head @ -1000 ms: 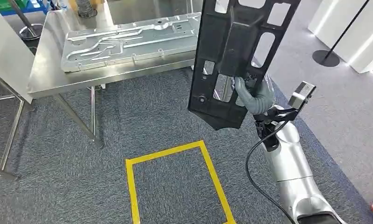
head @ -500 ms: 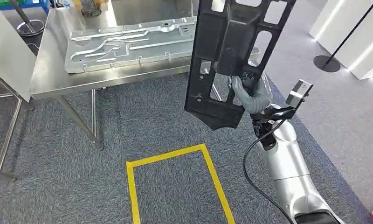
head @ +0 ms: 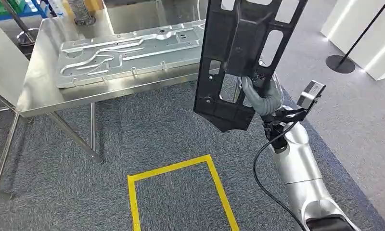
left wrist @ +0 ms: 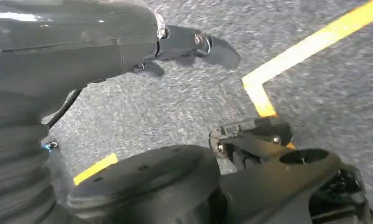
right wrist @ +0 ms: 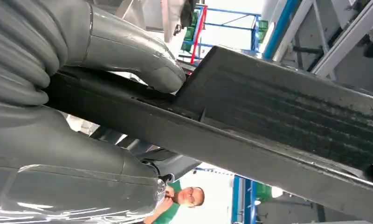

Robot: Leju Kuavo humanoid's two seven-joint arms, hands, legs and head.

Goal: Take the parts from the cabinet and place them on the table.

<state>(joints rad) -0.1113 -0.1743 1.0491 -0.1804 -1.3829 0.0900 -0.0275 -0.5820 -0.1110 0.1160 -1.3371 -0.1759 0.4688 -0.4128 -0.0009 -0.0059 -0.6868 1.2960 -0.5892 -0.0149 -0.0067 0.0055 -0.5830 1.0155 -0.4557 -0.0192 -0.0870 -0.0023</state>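
A large black plastic panel (head: 238, 53) with several cut-outs stands nearly upright in front of me, its top out of frame. My right hand (head: 260, 96) grips it near its lower right edge. In the right wrist view the thumb and fingers of that hand (right wrist: 82, 70) clamp the panel's dark ribbed edge (right wrist: 278, 121). The panel hangs over the carpet just off the right end of the steel table (head: 41, 91). My left hand (left wrist: 82, 46) hangs low above the carpet and holds nothing.
A big silver machined plate (head: 128, 48) lies across the table top. A yellow tape rectangle (head: 133, 192) marks the grey carpet below me. A black stanchion base (head: 340, 62) stands at the far right. A person (right wrist: 180, 200) stands behind the panel.
The whole picture has shifted a little, so the table now sits further left in view. My right hand still grips the black panel in about the same pose.
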